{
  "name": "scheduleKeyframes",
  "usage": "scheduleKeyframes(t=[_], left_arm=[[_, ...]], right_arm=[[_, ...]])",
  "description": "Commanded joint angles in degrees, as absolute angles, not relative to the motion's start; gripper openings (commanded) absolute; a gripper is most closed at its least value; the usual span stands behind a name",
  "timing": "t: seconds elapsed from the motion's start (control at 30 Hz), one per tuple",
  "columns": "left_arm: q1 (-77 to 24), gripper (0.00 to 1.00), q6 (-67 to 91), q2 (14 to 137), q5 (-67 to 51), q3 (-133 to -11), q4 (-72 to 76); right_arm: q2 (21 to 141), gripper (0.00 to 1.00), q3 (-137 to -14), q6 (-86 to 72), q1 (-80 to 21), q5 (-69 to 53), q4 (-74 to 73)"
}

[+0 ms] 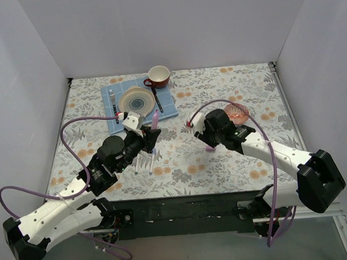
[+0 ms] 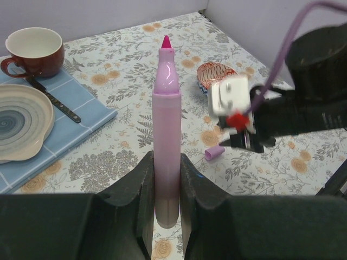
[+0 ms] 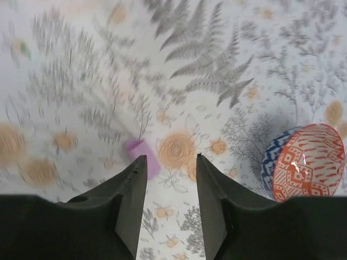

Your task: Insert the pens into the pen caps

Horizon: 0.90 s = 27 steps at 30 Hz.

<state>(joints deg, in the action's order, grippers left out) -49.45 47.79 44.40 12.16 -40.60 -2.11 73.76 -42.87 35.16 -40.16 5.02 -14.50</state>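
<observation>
My left gripper (image 2: 166,160) is shut on the thick pale pink pen (image 2: 166,119), which stands out ahead with its pink tip uncapped. In the top view the left gripper (image 1: 148,138) holds the pen (image 1: 154,120) above the table. A lilac pen cap (image 3: 143,153) lies on the table just in front of my right gripper's left finger. My right gripper (image 3: 171,158) is open and empty, low over the cloth. The cap also shows in the left wrist view (image 2: 214,153) under the right arm. Slim white pens (image 1: 143,162) lie on the table by the left gripper.
A blue mat (image 1: 167,104) at the back holds a plate (image 1: 136,100), fork (image 1: 112,99) and knife (image 1: 157,98), with a red cup (image 1: 158,76) behind. An orange patterned bowl (image 3: 306,168) sits right of the right gripper, and also shows in the top view (image 1: 237,112).
</observation>
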Motion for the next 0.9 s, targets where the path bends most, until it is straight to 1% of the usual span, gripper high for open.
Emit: scheduleKeyframes(t=[0.0,0.03,0.07,0.13,0.17,0.2,0.23,0.27,0.3,0.33,0.37,0.4,0.43,0.53,0.63,0.67,0.7,0.73,0.87], left_arm=[[-49.31,0.00,47.37,43.07,13.89,-40.08,-1.14],[-49.31,0.00,47.37,43.07,13.80,-39.99,-1.06],[-49.31,0.00,47.37,43.15,13.71,-39.90,-0.97],[-49.31,0.00,47.37,43.24,13.62,-40.08,-1.14],[-49.31,0.00,47.37,43.24,13.62,-40.08,-1.14],[-49.31,0.00,47.29,43.24,13.62,-40.08,-1.14],[-49.31,0.00,47.29,43.16,13.71,-39.99,-1.14],[-49.31,0.00,47.29,42.98,13.80,-39.99,-1.14],[-49.31,0.00,47.29,42.89,13.80,-39.90,-1.14],[-49.31,0.00,47.37,42.80,13.80,-39.82,-1.23],[-49.31,0.00,47.37,42.72,13.71,-39.99,-1.14],[-49.31,0.00,47.37,42.71,13.45,-39.99,-1.14],[-49.31,0.00,47.37,42.71,13.36,-39.90,-1.23],[-49.31,0.00,47.46,42.63,12.83,-39.90,-1.32],[-49.31,0.00,47.64,42.63,12.66,-39.99,-1.32],[-49.31,0.00,47.64,42.71,12.66,-39.99,-1.23],[-49.31,0.00,47.64,42.80,12.57,-39.99,-1.23],[-49.31,0.00,47.64,42.89,12.48,-40.08,-1.32],[-49.31,0.00,47.55,42.98,12.22,-40.34,-1.85]], right_arm=[[76.02,0.46,-56.41,-3.55,-40.08,12.32,-14.92],[77.16,0.38,-57.12,-9.17,-39.99,10.65,-15.29],[77.52,0.38,-57.30,-18.54,-40.08,9.33,-14.51],[78.05,0.40,-57.66,-29.56,-39.90,10.62,-16.34],[77.96,0.41,-56.96,-42.76,-39.90,13.33,-17.39],[77.70,0.45,-56.61,-48.46,-39.82,14.14,-18.71],[76.83,0.71,-56.17,-54.00,-39.29,14.85,-20.11],[76.29,0.81,-54.86,-65.89,-39.11,16.07,-23.00],[75.59,0.84,-54.32,-70.18,-39.02,16.43,-24.33],[74.19,0.82,-53.45,-73.88,-38.94,16.87,-24.35],[73.66,0.77,-52.92,-77.14,-38.94,18.44,-25.91],[73.30,0.67,-52.82,-86.04,-38.59,18.98,-28.71],[73.21,0.57,-53.00,-90.05,-37.10,18.72,-31.70],[73.65,0.57,-53.26,-95.35,-34.90,17.58,-35.41],[74.88,0.61,-53.96,-100.18,-34.54,18.63,-38.41],[75.32,0.61,-53.96,-100.89,-34.37,18.37,-38.67],[75.58,0.61,-53.88,-101.51,-34.19,18.28,-39.19],[76.28,0.58,-53.62,-102.91,-33.93,17.85,-39.81],[77.87,0.54,-52.47,-103.36,-32.87,15.47,-38.58]])
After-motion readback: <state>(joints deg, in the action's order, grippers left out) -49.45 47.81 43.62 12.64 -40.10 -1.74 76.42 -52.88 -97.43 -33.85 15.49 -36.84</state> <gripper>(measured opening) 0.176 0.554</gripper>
